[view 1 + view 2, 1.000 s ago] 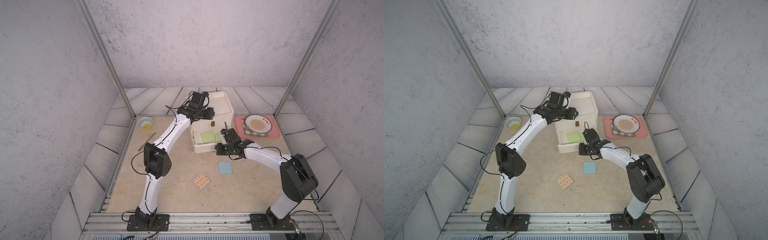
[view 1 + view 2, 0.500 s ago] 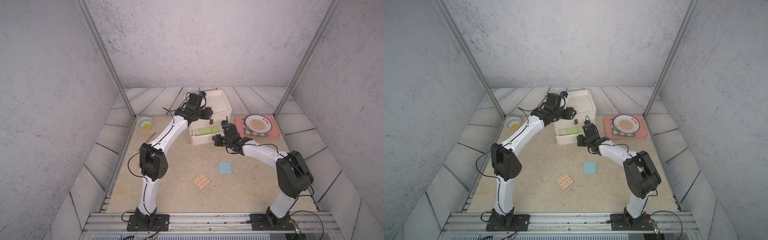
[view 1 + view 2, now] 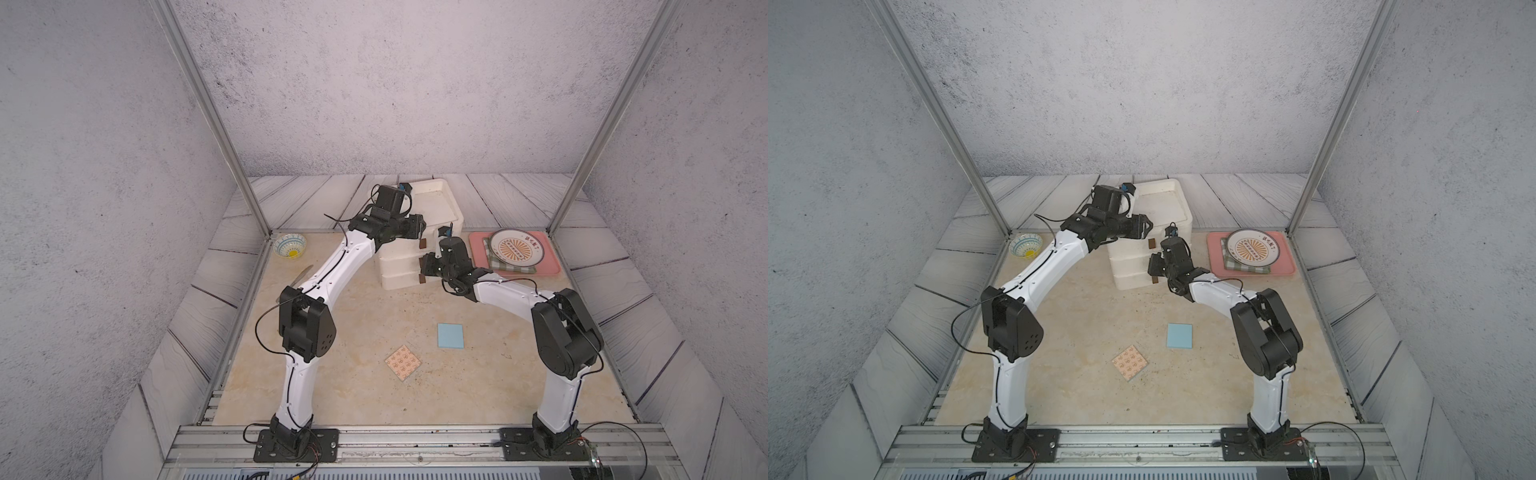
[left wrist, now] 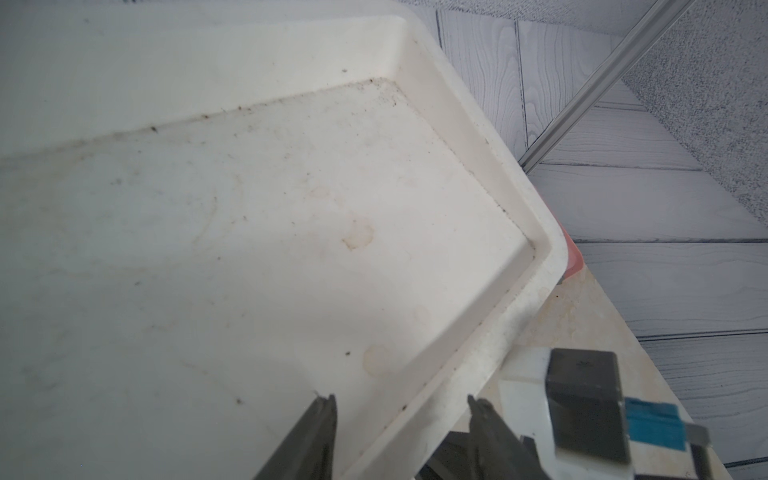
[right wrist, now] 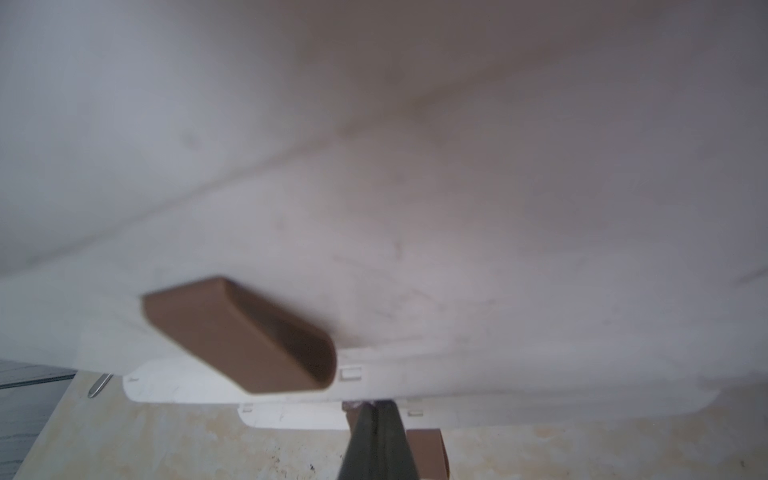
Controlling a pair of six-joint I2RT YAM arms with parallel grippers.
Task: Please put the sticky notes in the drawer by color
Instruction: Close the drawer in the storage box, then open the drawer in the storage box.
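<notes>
Chest (image 3: 395,280) sat at the back of the table (image 3: 353,395), top drawer shut, lower 2 slightly out. L gripper (image 4: 401,409) hung over its lid (image 4: 291,208), jaws part open astride the front rim; couldn't tell if they touched it. R gripper (image 5: 377,409) was pinched shut, tips at the chest's front near a brown handle (image 5: 237,336), w/ nothing visibly held. Blue note (image 3: 450,335) & peach note (image 3: 403,362) lay flat on the table, near each other but apart, well in front of the chest.

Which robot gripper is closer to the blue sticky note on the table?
Right. The right gripper is at the front of the drawer, beyond the blue sticky note; the left gripper is farther back, over its lid rim.
</notes>
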